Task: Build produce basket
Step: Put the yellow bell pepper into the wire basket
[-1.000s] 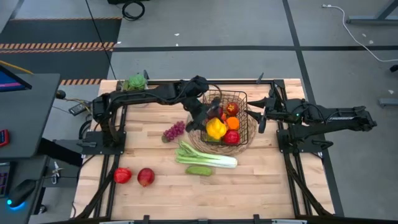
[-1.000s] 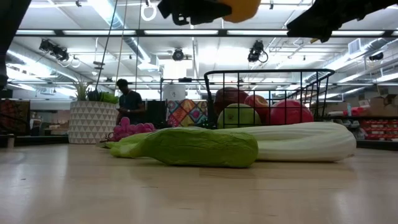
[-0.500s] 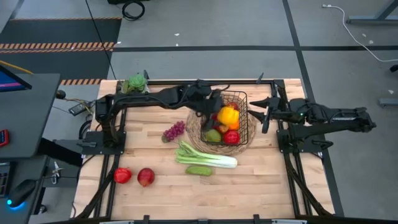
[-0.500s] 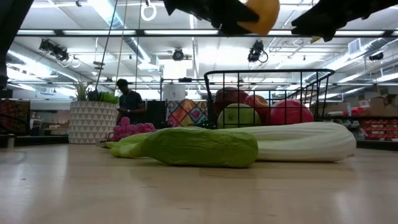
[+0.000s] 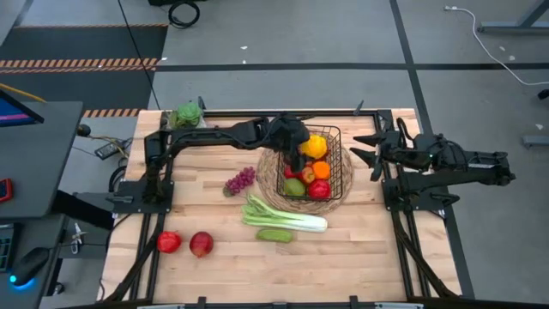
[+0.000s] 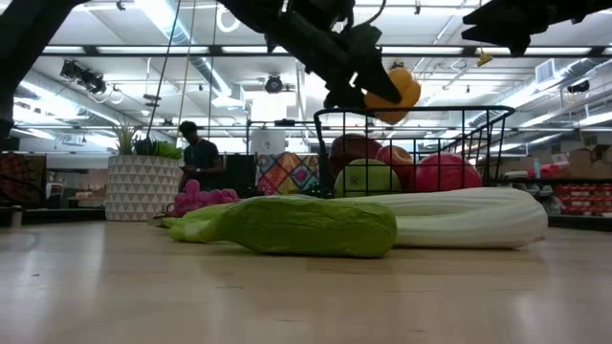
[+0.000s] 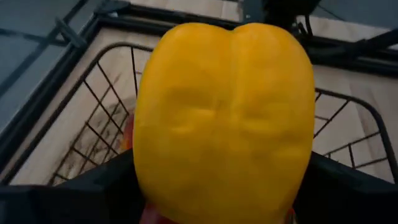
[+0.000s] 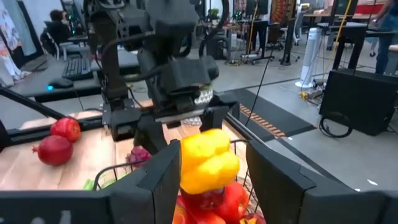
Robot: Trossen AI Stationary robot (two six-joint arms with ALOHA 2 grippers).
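A yellow pepper (image 5: 315,146) hangs in the grip of the left gripper (image 5: 305,148) just above the far side of the black wire basket (image 5: 341,163), which stands right of centre in the high view on a round woven mat (image 5: 269,172). In the left wrist view the pepper (image 7: 224,118) fills the frame, clamped between the dark fingers (image 7: 74,193), with the basket's wire rim (image 7: 134,62) below it. The low view shows the same pepper (image 6: 394,93) held over the basket's top rail (image 6: 411,111) near the frame's upper centre. Inside the basket lie a green apple (image 5: 294,186), an orange (image 5: 322,170) and a red apple (image 5: 320,190). On the bare wooden table (image 5: 360,249), a bunch of purple grapes (image 5: 239,180) sits just left of the mat, a pale-green leek (image 5: 287,215) lies below the basket, and a green cucumber (image 5: 274,235) rests just beside the leek. Two more red pieces of produce, a pomegranate (image 5: 169,242) and a red apple (image 5: 201,245), wait at the lower left. A leafy potted plant (image 5: 185,113) stands at the table's upper left corner. The right gripper (image 5: 364,154) hovers to the right of the basket, jaws apart and empty; through its wrist camera the pepper (image 8: 207,160) appears framed between its own fingers (image 8: 155,180).
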